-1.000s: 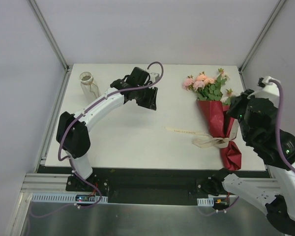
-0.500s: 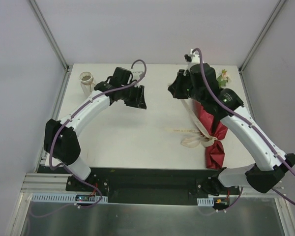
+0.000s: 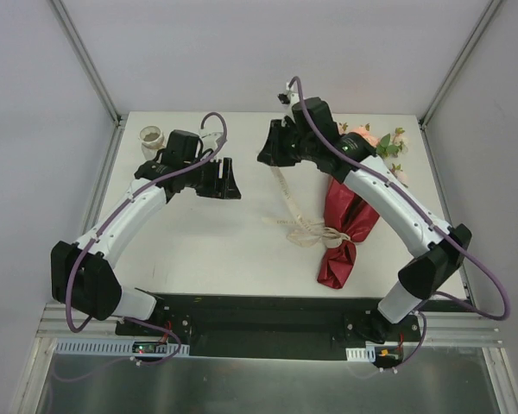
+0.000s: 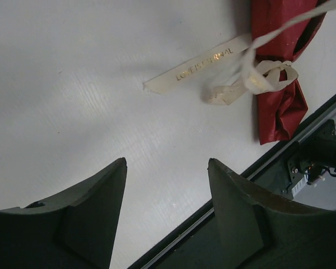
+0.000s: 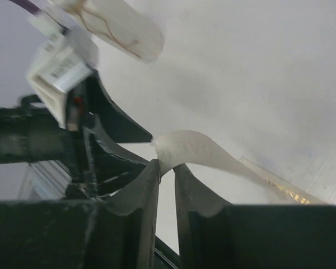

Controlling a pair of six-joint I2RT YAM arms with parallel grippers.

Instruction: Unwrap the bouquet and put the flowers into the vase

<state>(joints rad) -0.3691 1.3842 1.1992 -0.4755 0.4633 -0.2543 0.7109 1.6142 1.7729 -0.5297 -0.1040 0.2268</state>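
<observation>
Cream ribbon (image 5: 196, 150) between right gripper (image 5: 167, 167) fingers

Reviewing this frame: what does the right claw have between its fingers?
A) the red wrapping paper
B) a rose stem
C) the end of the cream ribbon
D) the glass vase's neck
C: in the right wrist view the cream ribbon runs into the narrow gap of the right claw, and from above it leads down to the bouquet.

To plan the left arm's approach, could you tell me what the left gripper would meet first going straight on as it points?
Most likely the bare table, just short of the ribbon and its printed tail; nothing else shows ahead of the left gripper, though depth is hard to judge.
</observation>
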